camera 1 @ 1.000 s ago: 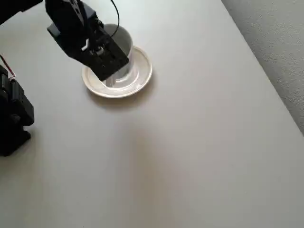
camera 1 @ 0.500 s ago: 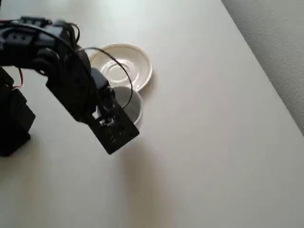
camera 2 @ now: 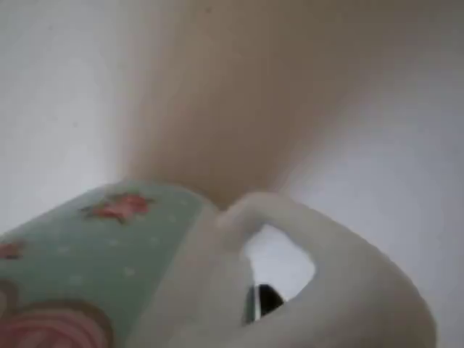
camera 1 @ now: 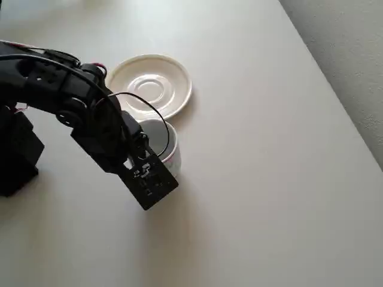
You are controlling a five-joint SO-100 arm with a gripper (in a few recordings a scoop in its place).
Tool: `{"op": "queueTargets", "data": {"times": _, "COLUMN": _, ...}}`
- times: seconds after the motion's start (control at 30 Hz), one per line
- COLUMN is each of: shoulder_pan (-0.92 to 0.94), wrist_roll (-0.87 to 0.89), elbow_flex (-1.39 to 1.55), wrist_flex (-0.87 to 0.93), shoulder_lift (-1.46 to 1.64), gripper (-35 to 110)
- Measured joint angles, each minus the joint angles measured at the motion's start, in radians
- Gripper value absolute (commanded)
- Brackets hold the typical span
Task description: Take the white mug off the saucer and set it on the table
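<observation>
Glossy round saucer [camera 1: 151, 85], matte table [camera 1: 269, 179]

A plain indoor workspace, its kind hard to tell: a large matte off-white table [camera 1: 257, 179] fills the overhead view, and grey speckled floor [camera 1: 353, 54] shows past its edge at upper right.

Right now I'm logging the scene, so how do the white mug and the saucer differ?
The white mug is tall, hollow and narrower; the saucer is flat and wider. The mug has a loop handle and a floral print in the wrist view; the saucer is plain, with a centre ring. The claw is at the mug; the saucer lies free. Both are pale ceramic.
</observation>
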Motion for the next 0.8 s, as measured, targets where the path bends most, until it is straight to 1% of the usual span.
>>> {"op": "queueTargets", "data": {"times": 0.17, "shoulder_pan": 0.002, "wrist_roll": 0.015, "elbow_flex": 0.005, "wrist_flex": 0.025, "shoulder_lift": 0.052, "gripper": 19}}
{"op": "queueTargets", "data": {"times": 0.33, "shoulder_pan": -0.054, "wrist_roll": 0.11, "elbow_flex": 0.006, "wrist_flex": 0.114, "shoulder_lift": 0.284, "gripper": 18}}
{"op": "queueTargets", "data": {"times": 0.43, "shoulder_pan": -0.104, "wrist_roll": 0.195, "elbow_flex": 0.005, "wrist_flex": 0.166, "shoulder_lift": 0.437, "gripper": 16}}
{"op": "queueTargets", "data": {"times": 0.5, "shoulder_pan": -0.156, "wrist_roll": 0.295, "elbow_flex": 0.006, "wrist_flex": 0.232, "shoulder_lift": 0.554, "gripper": 12}}
{"op": "queueTargets", "data": {"times": 0.67, "shoulder_pan": -0.27, "wrist_roll": 0.535, "elbow_flex": 0.041, "wrist_flex": 0.348, "shoulder_lift": 0.871, "gripper": -2}}
{"op": "queueTargets", "data": {"times": 0.8, "shoulder_pan": -0.356, "wrist_roll": 0.673, "elbow_flex": 0.155, "wrist_flex": 0.373, "shoulder_lift": 1.097, "gripper": -2}}
